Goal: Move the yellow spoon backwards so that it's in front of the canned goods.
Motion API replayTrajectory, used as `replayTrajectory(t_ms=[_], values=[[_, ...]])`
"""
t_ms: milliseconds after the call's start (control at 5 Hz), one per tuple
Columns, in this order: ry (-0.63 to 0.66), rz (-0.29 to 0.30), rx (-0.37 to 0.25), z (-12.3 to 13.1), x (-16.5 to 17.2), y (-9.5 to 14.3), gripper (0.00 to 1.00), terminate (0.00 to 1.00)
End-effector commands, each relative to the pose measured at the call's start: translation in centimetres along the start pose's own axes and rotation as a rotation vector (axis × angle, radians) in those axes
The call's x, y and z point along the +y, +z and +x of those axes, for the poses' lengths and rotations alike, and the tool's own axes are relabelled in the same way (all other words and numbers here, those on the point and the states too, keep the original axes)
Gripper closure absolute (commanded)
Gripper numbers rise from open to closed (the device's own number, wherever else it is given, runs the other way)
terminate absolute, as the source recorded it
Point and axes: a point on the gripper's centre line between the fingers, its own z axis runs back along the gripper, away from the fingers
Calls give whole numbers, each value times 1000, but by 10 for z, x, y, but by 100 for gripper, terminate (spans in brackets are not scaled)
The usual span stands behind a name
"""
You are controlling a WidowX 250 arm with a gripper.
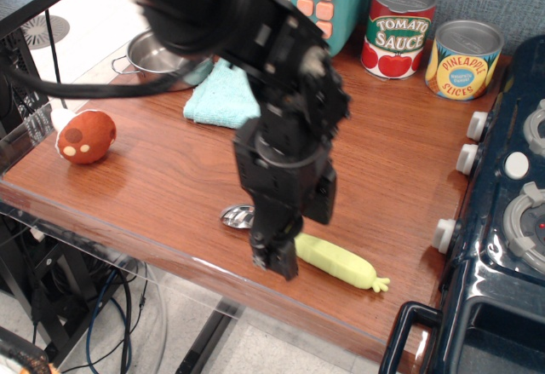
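Wooden counter, yellow spoon flat.

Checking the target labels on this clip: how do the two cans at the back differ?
The tomato sauce can has a red-and-green label and looks taller; the pineapple slices can has a yellow-and-blue label and looks shorter. The tomato can sits further left and back; the pineapple can sits nearer the toy stove. Both stand upright with silver tops.

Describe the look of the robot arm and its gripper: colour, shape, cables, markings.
The arm is all matte black, built of bulky rounded joint housings with a few small screws showing. A black cable trails off toward the left edge. The gripper is a blocky black unit narrowing toward its tip. No markings are readable.
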Motion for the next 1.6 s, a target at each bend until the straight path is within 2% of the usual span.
replayTrajectory(t_ms=[0, 200, 400, 800, 1000, 1400], values=[[-8, -2, 9, 0, -12, -8, 0, 0], [-17, 6, -13, -2, -10, -21, 0, 0], [-6, 3, -17, 0, -9, -20, 100, 0], [47, -35, -13, 17, -16, -2, 100, 0], [130, -80, -21, 29, -33, 20, 100, 0], [215, -159, 35, 36, -84, 63, 100, 0]])
